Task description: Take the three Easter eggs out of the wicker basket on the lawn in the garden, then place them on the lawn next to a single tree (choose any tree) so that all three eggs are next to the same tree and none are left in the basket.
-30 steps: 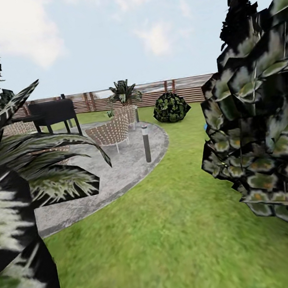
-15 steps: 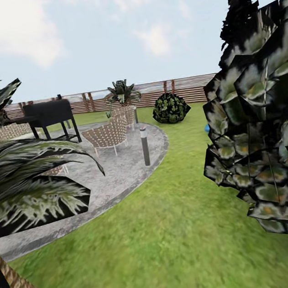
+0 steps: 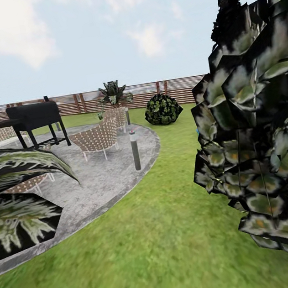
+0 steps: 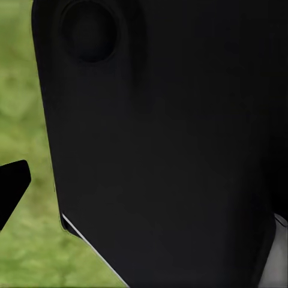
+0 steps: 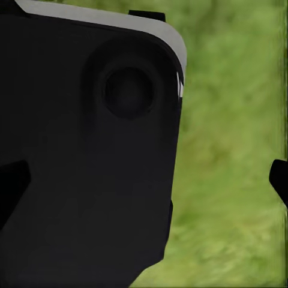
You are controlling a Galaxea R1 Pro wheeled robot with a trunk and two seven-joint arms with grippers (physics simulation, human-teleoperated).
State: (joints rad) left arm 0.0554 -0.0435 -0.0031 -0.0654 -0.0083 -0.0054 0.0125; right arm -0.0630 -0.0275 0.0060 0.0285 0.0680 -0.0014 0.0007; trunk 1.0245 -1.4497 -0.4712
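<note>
No sign of the painted eggs or the woven twig basket from here, just the bright green mottled lawn [image 3: 175, 231] running past a round grey paved patio [image 3: 106, 168] with woven chairs [image 3: 94, 137] and a black grill [image 3: 34, 116]. Both wrist cams are mostly blocked by dark robot body, so I can't tell whether either hand is spread or pressed together. Going by the task, I'd guess the eggs are light, smooth and a bit slippery, so pinch them gently across the widest middle.

grey paved patio [image 3: 107, 177] with woven chairs [image 3: 98, 138], black grill [image 3: 34, 118], slat fence [image 3: 177, 90] behind
</note>
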